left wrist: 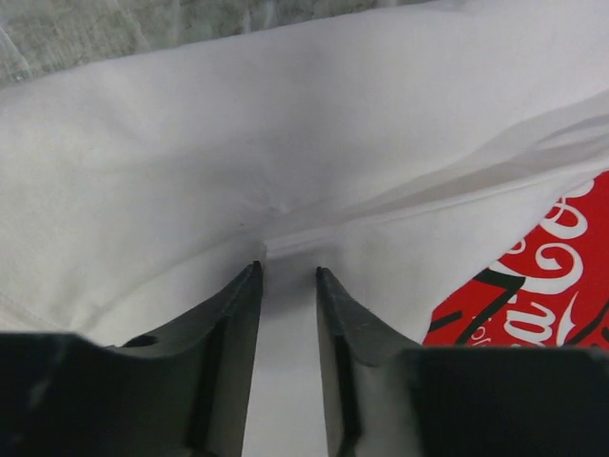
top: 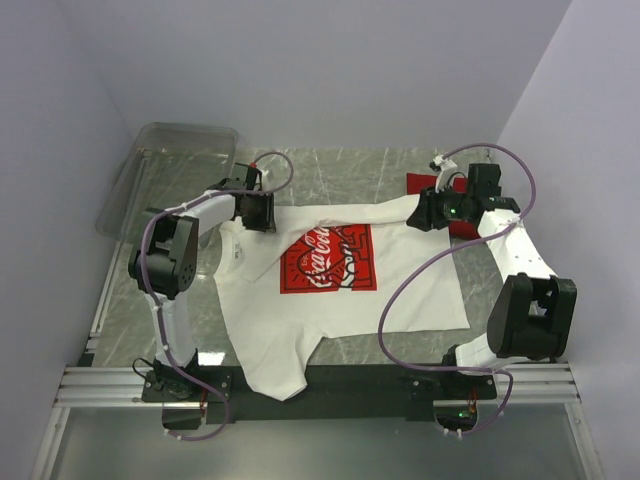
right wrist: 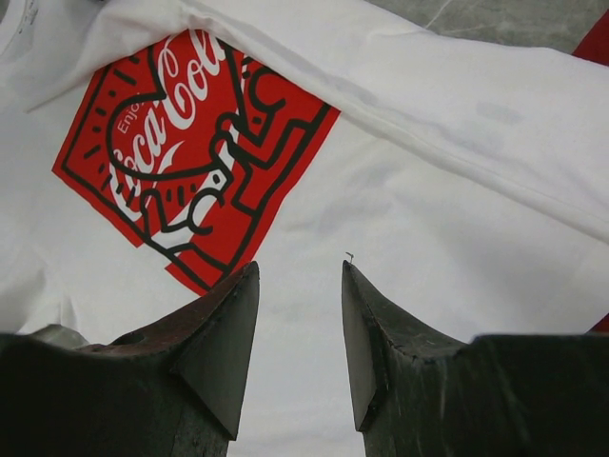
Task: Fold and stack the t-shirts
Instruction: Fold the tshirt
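The white t-shirt [top: 350,300] lies flat on the table with its red square chest graphic [top: 328,259] facing up and its far edge folded over in a band. My left gripper [top: 262,212] is at the far left of that edge. In the left wrist view its jaws [left wrist: 288,271] stand narrowly apart, and creases in the white cloth [left wrist: 285,143] converge into the gap. My right gripper [top: 418,212] is at the far right end, open above the cloth [right wrist: 438,219], as the right wrist view [right wrist: 300,271] shows. The red t-shirt [top: 462,228] peeks out behind the right gripper.
A clear plastic bin [top: 170,165] stands at the far left corner. The marbled table top [top: 340,170] shows beyond the shirt. One sleeve [top: 275,375] hangs over the near edge by the metal rail [top: 100,385]. The right arm's cable [top: 400,290] loops over the shirt.
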Action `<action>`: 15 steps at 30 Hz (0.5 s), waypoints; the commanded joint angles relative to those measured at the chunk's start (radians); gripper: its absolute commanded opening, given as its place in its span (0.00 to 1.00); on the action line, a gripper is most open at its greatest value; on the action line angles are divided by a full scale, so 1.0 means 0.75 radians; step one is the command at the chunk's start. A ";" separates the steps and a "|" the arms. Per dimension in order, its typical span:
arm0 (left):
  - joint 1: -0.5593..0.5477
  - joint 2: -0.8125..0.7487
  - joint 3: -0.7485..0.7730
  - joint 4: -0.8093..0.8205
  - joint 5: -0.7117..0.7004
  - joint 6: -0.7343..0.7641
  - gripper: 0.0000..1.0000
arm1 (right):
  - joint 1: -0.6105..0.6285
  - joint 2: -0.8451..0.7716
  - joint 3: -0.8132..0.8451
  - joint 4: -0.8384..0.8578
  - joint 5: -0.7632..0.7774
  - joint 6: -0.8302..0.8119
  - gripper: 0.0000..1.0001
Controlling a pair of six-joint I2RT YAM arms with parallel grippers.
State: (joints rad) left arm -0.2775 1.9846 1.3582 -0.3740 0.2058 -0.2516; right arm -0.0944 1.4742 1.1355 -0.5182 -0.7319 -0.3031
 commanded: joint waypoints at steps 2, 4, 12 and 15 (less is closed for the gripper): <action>-0.006 0.005 0.046 -0.004 0.010 0.018 0.30 | -0.019 -0.016 -0.023 0.024 -0.030 0.011 0.47; -0.006 -0.012 0.034 0.002 0.024 0.018 0.19 | -0.023 -0.016 -0.021 0.024 -0.035 0.009 0.47; -0.006 -0.185 -0.054 0.020 0.108 0.027 0.01 | -0.046 -0.031 -0.023 0.020 -0.047 0.016 0.48; -0.008 -0.273 -0.105 0.026 0.190 0.029 0.01 | -0.058 -0.037 -0.023 0.022 -0.055 0.013 0.48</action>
State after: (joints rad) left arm -0.2775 1.8915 1.3010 -0.3786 0.2642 -0.2478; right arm -0.1246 1.4742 1.1202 -0.5179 -0.7502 -0.3027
